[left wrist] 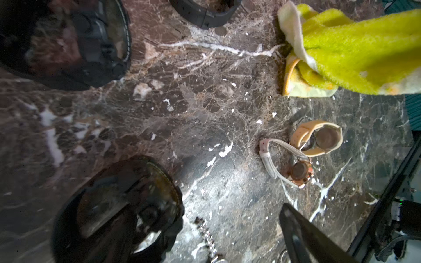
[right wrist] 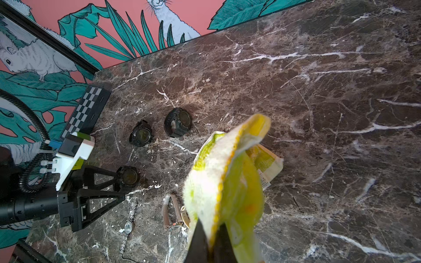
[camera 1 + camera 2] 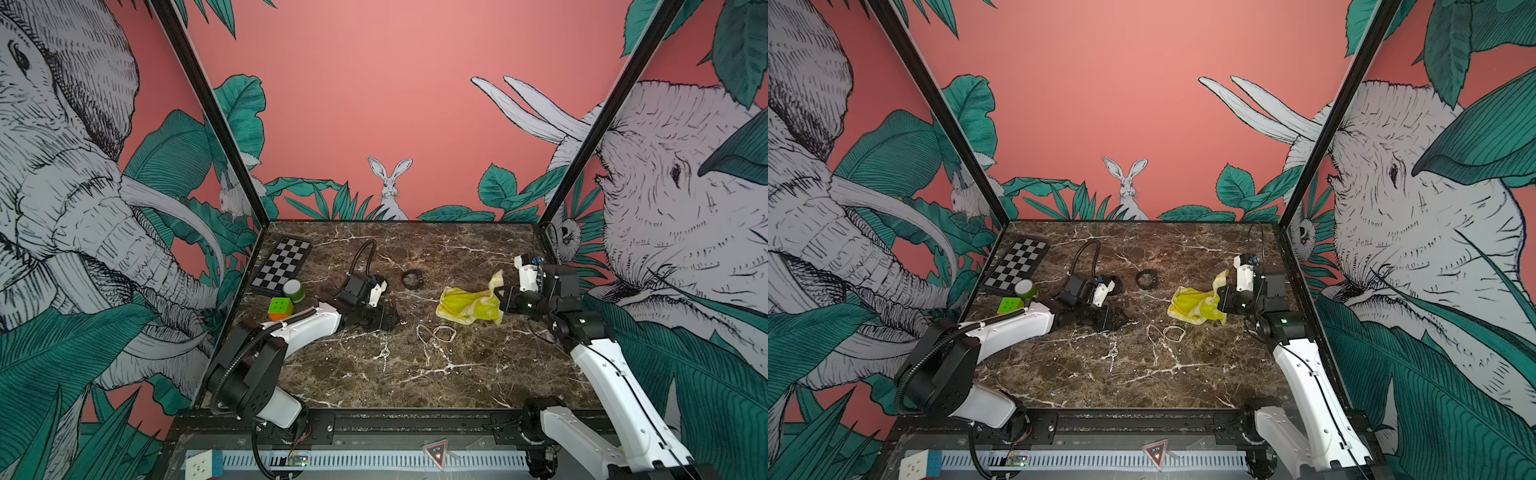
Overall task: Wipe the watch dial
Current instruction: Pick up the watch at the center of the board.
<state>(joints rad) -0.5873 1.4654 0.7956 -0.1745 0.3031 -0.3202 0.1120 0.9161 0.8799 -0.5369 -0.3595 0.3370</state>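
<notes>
Right gripper [image 2: 208, 230] clamped tight on yellow cloth [image 3: 469, 305], one corner sticking up, the rest sagging onto the marble table [image 3: 457, 374]. Left gripper [image 2: 120, 184] spread wide, low over the table, tips at a black watch [image 2: 128, 176] lying dial-up; contact unclear. Cloth well apart from that watch. Two other black watches [image 2: 141, 136] just behind it, two pale-strap watches [image 1: 319, 141] and a chain watch [image 3: 385, 353] nearer the front.
</notes>
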